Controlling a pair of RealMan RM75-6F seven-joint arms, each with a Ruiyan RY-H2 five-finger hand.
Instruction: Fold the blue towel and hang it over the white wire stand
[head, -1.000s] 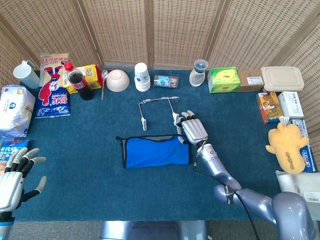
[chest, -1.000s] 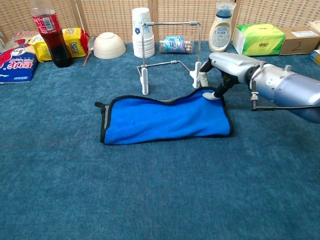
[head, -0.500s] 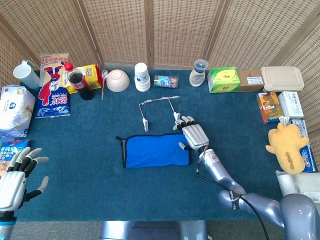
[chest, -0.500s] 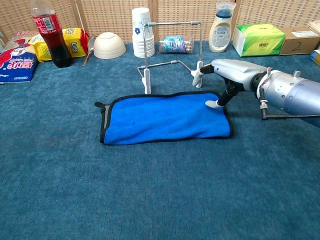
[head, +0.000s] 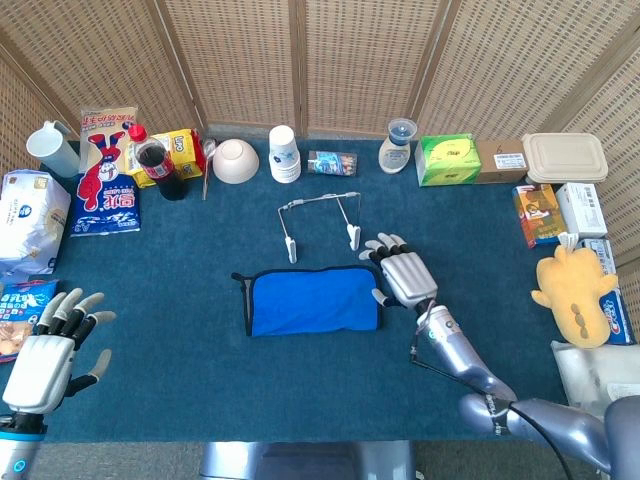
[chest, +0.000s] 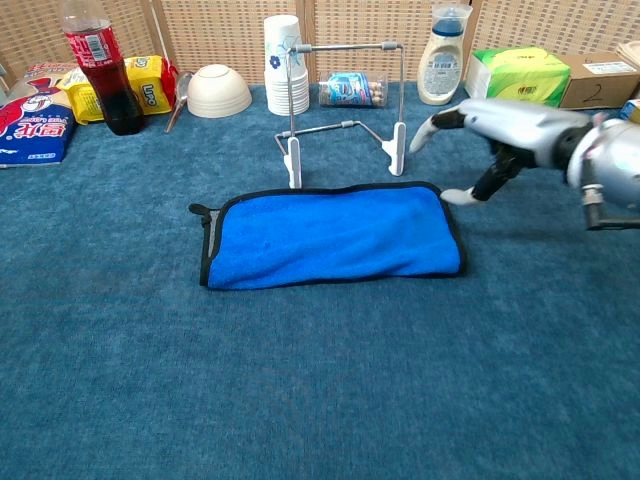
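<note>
The blue towel (head: 312, 300) (chest: 330, 235) lies folded flat on the dark blue table, with a black hem around it. Just behind it stands the white wire stand (head: 320, 222) (chest: 342, 100), bare. My right hand (head: 405, 272) (chest: 495, 135) hovers just right of the towel's right edge, fingers spread, holding nothing and clear of the cloth. My left hand (head: 50, 350) is at the table's front left corner, fingers apart and empty; only the head view shows it.
Along the back edge stand a cola bottle (head: 158, 165), snack bags (head: 107, 170), a white bowl (head: 235, 160), stacked paper cups (head: 285, 153), a white bottle (head: 396, 146) and a green tissue box (head: 448, 159). Boxes and a yellow plush toy (head: 575, 290) line the right side.
My right hand lifted off the towel's far right corner and moved right, clear of the cloth. The towel now lies flat. My left hand shifted slightly inward.
</note>
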